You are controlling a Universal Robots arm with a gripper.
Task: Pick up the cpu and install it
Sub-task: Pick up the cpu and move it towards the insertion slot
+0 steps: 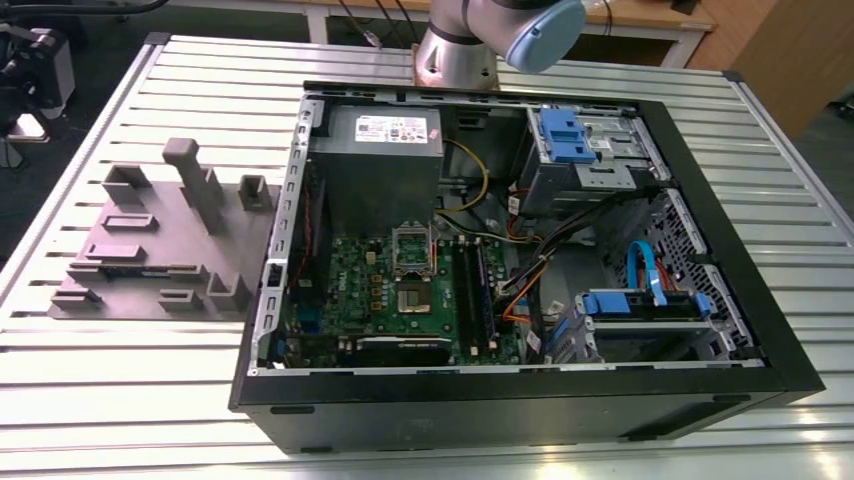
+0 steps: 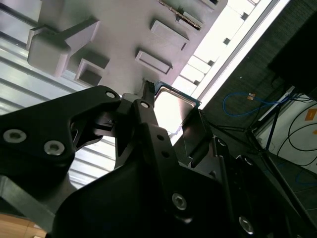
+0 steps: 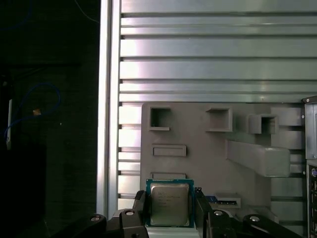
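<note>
No text could be read, white label on the power supply carried print too small to make out, faint etched lines on the cpu top in the first wrist view were illegible

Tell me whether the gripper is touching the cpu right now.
Touching. In the first wrist view the gripper has its fingers pressed against opposite edges of the cpu, no gap showing on either side.
</note>
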